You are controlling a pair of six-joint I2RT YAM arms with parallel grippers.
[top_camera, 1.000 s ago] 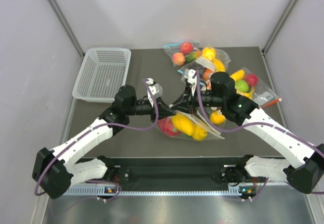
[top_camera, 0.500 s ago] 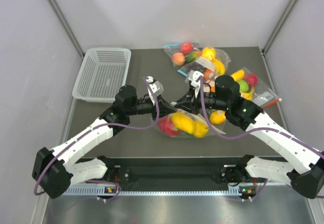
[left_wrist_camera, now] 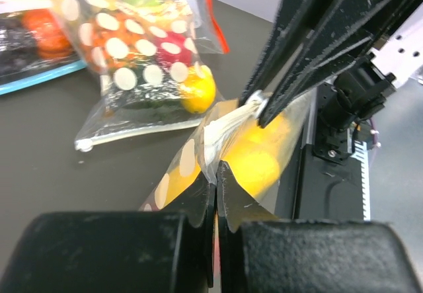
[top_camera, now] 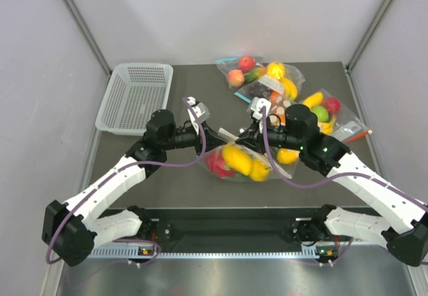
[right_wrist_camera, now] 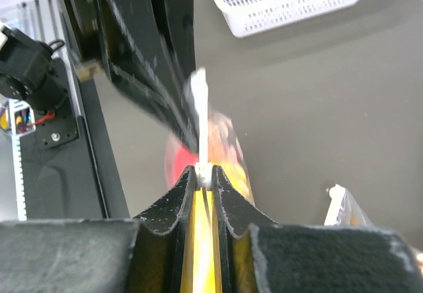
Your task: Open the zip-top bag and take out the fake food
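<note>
The zip-top bag (top_camera: 242, 164), clear with white dots, hangs between my two grippers at the table's middle. Through it show the fake food: yellow pieces (top_camera: 235, 157) and a red one (top_camera: 217, 166). My left gripper (top_camera: 219, 138) is shut on the bag's top edge, as the left wrist view (left_wrist_camera: 216, 168) shows, with a yellow piece (left_wrist_camera: 261, 164) just behind. My right gripper (top_camera: 246, 139) is shut on the bag's white zip slider (right_wrist_camera: 204, 172), and in the right wrist view (right_wrist_camera: 205, 174) it sits close against the left fingers (right_wrist_camera: 152, 61).
A white mesh basket (top_camera: 134, 97) stands at the back left. A second dotted bag showing orange (left_wrist_camera: 132, 68) lies behind. Clear bags of toy fruit lie at the back (top_camera: 244, 70) and at the right (top_camera: 326, 112).
The two grippers have drawn apart a little, the left one to the left and the right one to the right. The bag's top is stretched between them.
</note>
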